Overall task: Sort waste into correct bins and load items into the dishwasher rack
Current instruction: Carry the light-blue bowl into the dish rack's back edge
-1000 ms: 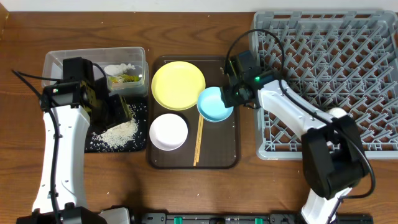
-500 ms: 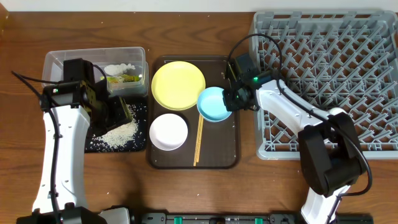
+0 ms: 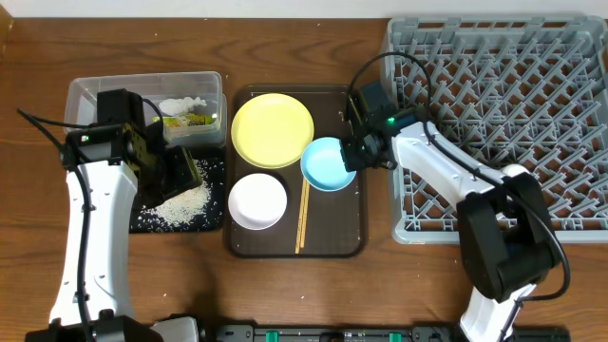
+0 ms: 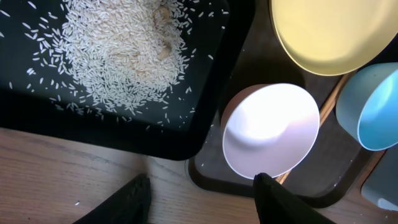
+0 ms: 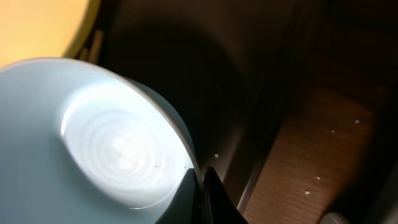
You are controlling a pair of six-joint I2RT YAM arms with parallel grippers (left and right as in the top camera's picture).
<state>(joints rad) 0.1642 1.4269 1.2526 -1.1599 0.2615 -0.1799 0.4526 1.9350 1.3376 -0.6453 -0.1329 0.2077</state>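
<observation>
Count: one blue bowl (image 3: 328, 163), one white bowl (image 3: 257, 200), one plate (image 3: 273, 130).

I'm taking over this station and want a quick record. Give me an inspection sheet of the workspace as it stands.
Surface: wooden table, a few stray rice grains on it.
Job's things: yellow plate, light blue bowl, white bowl and chopsticks on the dark brown tray; rice in the black tray; tissue and wrapper in the clear tub; dishwasher rack with a white item in it; cup not seen.
Clutter: nothing seen.
Grippers: left gripper open above the black tray's edge; right gripper shut on the light blue bowl's rim.
Cables: black cables loop off both arms.
Surroundings: nothing seen.
</observation>
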